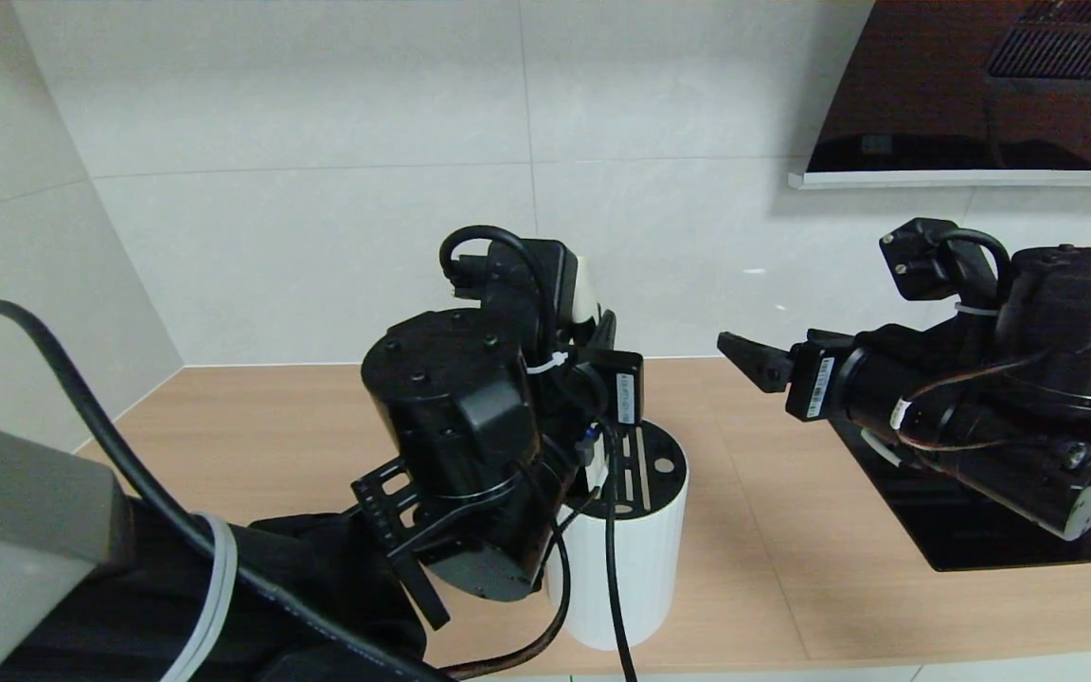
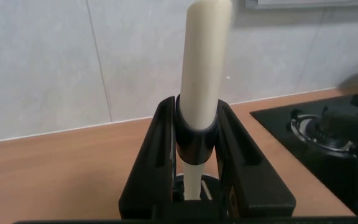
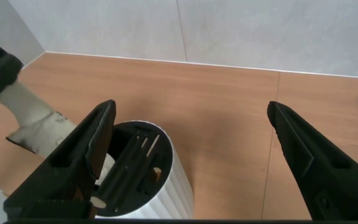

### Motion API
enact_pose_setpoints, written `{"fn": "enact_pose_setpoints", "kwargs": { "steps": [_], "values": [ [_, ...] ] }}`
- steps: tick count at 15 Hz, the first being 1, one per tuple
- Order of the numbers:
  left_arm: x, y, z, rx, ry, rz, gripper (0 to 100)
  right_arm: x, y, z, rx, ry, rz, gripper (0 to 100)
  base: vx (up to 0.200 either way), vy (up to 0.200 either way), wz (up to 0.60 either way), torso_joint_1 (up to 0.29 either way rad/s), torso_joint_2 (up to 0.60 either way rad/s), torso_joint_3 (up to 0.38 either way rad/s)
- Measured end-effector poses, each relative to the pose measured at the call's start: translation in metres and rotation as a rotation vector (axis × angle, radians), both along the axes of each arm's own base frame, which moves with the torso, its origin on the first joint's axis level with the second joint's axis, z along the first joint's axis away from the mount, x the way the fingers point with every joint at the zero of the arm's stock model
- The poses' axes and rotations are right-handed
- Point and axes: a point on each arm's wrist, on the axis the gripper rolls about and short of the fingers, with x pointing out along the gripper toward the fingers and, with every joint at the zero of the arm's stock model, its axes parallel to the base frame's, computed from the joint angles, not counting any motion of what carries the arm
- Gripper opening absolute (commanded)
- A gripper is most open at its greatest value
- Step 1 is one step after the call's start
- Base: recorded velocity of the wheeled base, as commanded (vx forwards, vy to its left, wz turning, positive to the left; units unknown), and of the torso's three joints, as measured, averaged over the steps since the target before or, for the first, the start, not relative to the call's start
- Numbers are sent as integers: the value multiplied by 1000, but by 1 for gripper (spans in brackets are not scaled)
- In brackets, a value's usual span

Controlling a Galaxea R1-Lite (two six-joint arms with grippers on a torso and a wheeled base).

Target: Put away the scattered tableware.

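Evidently mid-insertion: left gripper (image 2: 196, 134) was clamped on 1 cream-handled utensil (image 2: 204, 56) directly over the slotted holder (image 1: 640, 559). Its long axis stood upright, handle up and working end down toward the slots. The next move likely called for a straight descent, then release. Right gripper (image 3: 190, 112) gaped wide nearby, holding nothing.

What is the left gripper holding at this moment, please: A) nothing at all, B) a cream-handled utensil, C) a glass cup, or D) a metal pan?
B: the left gripper is shut on the cream-handled utensil, over the white slotted holder.
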Motion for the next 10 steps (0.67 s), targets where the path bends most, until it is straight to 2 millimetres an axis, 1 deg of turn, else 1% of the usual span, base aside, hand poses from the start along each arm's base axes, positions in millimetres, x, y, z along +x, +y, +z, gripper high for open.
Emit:
{"fn": "enact_pose_setpoints", "kwargs": {
  "steps": [7, 10],
  "values": [
    [3, -4, -28, 61, 145, -1, 0, 2, 1, -3, -7, 10, -1, 100, 0, 0, 0, 0, 0, 0],
    [5, -6, -35, 71, 169, 2, 0, 3, 2, -5, -10, 14, -1, 100, 0, 0, 0, 0, 0, 0]
  ]
}}
